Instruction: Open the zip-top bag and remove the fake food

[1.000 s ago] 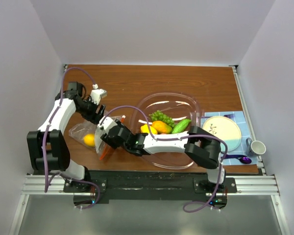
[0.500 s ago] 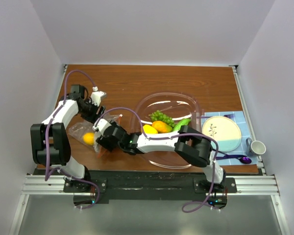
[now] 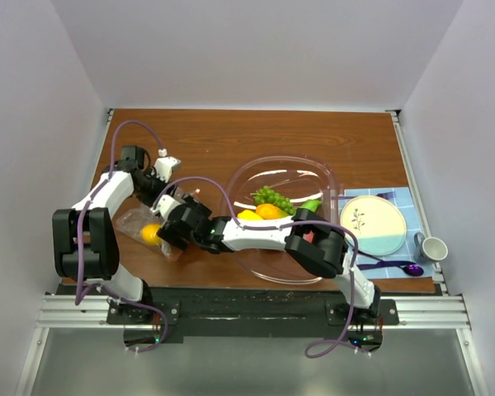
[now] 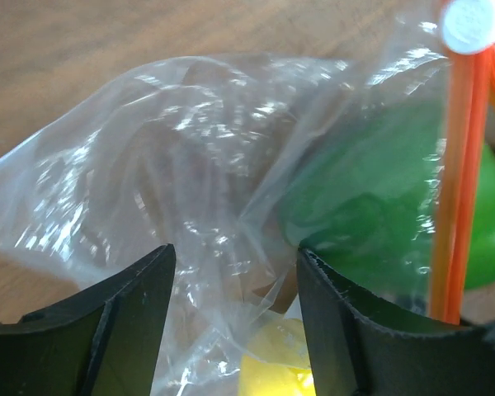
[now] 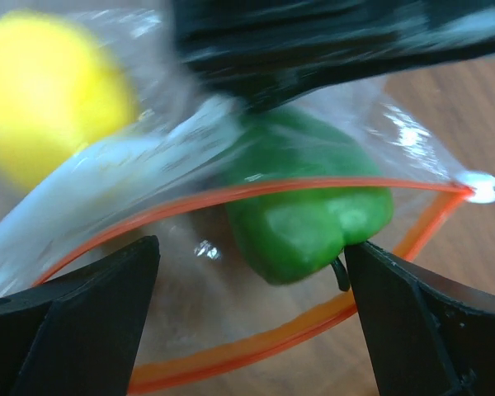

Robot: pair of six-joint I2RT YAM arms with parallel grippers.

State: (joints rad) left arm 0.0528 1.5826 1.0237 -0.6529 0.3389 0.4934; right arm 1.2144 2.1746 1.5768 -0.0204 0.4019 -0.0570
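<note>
The zip-top bag [image 3: 140, 223] lies on the table at the left, with a yellow fruit [image 3: 151, 234] inside. In the right wrist view its red-orange zip strip [image 5: 256, 351] gapes in an oval around a green pepper [image 5: 305, 214]; the yellow fruit [image 5: 45, 91] is behind. My right gripper [image 3: 172, 233] is open at the mouth [image 5: 252, 247], and the pepper sits between its fingers, against the right one. My left gripper [image 3: 159, 198] is open above the bag [image 4: 235, 256], with crinkled film [image 4: 190, 165] between its jaws. The pepper [image 4: 388, 198] and yellow fruit [image 4: 272, 367] show through.
A large clear pinkish bowl [image 3: 280, 158] in the middle holds green grapes [image 3: 271, 196], an orange fruit [image 3: 271, 212], a yellow one [image 3: 249, 216] and a green vegetable [image 3: 312, 205]. At the right are a plate [image 3: 371, 223] on a blue mat [image 3: 400, 198], a mug [image 3: 433, 247] and a purple spoon [image 3: 408, 268].
My right gripper has moved left, deeper over the bag's mouth. My left arm has shifted slightly closer to the bag. The bag has stayed in place.
</note>
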